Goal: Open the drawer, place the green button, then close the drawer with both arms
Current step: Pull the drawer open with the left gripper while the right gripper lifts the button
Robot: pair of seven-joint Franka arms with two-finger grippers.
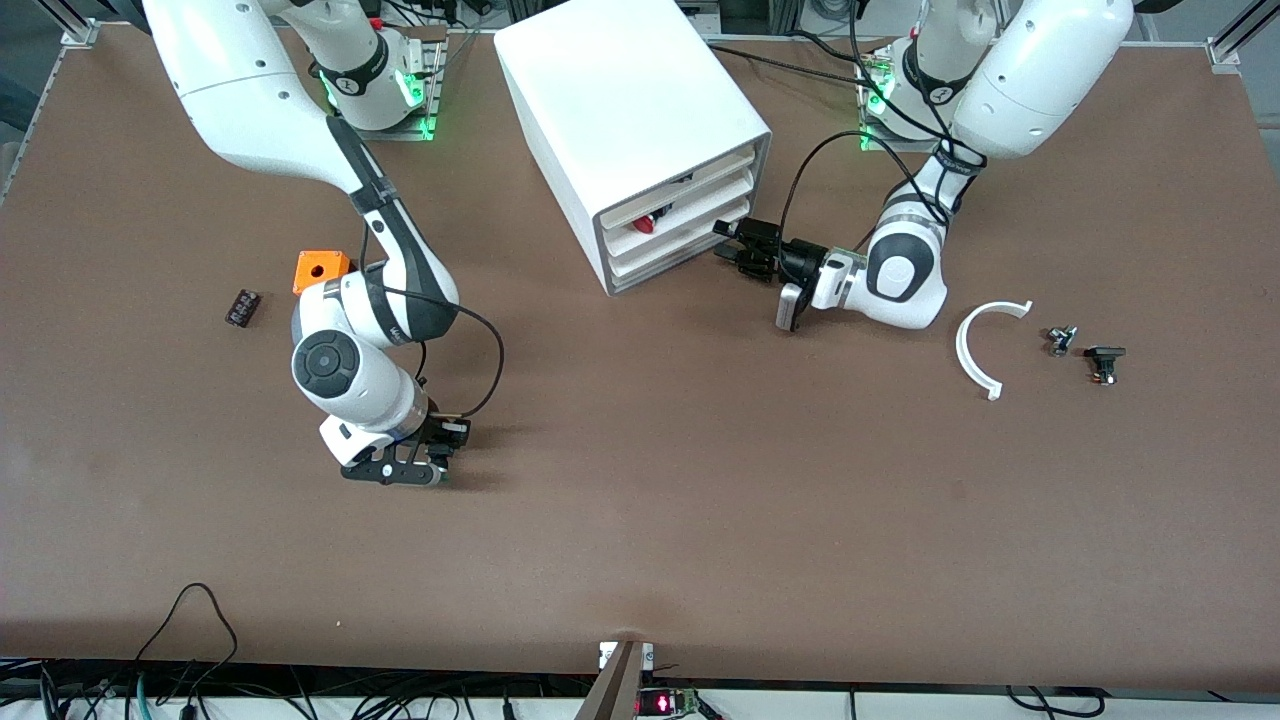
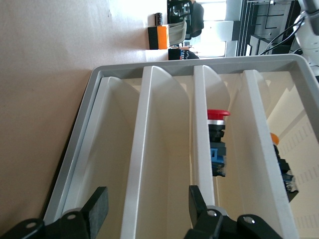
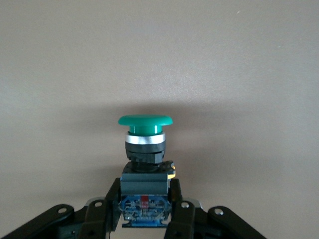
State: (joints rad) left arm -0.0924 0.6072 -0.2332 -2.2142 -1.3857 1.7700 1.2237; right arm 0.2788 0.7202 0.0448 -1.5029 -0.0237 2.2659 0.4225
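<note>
The white cabinet [image 1: 630,100] stands at the back middle of the table. Its lowest drawer [image 1: 680,262] looks pushed in. My left gripper [image 1: 720,243] is open right in front of the drawer fronts. In the left wrist view its fingers [image 2: 97,209] straddle a white front edge beside the lowest drawer [image 2: 114,164] without touching it. My right gripper [image 1: 440,462] is low over the table, toward the right arm's end. It is shut on the black body of the green-capped button [image 3: 145,121], and the right gripper's [image 3: 145,209] fingers clamp both sides of that body.
A red-capped button [image 1: 645,222] lies in the middle drawer, and an orange-capped part [image 2: 275,138] in the top one. An orange cube [image 1: 322,268] and a small black part [image 1: 242,307] lie near the right arm. A white curved piece [image 1: 985,345] and two small parts [image 1: 1104,362] lie near the left arm.
</note>
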